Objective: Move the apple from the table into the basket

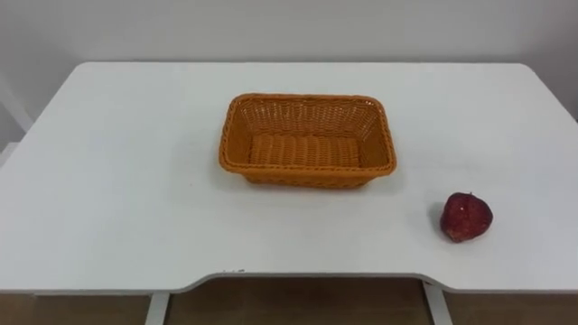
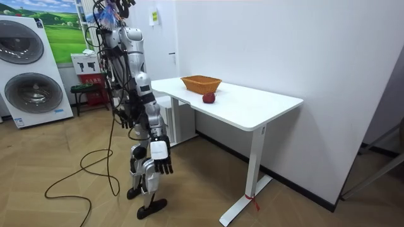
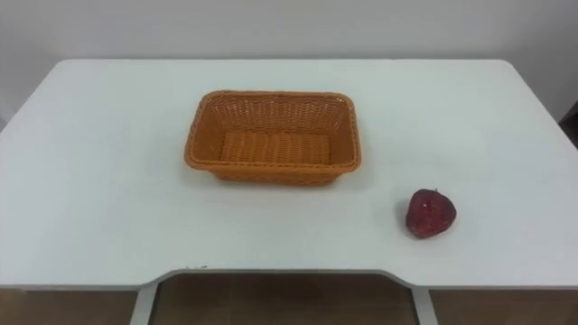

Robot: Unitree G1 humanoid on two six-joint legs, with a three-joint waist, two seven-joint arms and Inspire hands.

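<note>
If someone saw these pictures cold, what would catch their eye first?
The orange rectangular woven basket, empty, at the middle of the white table. Then the dark red apple, alone near the front edge on the robot's right, apart from the basket. In the room view the robot stands beside the table, right hand hanging open at its side.

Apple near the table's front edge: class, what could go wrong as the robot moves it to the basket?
The apple lies near the table's front edge; a clumsy touch could roll it off.
The basket looks shallow; a dropped apple might bounce out.
The right robot hand hangs below table height and could catch the edge rising.
</note>
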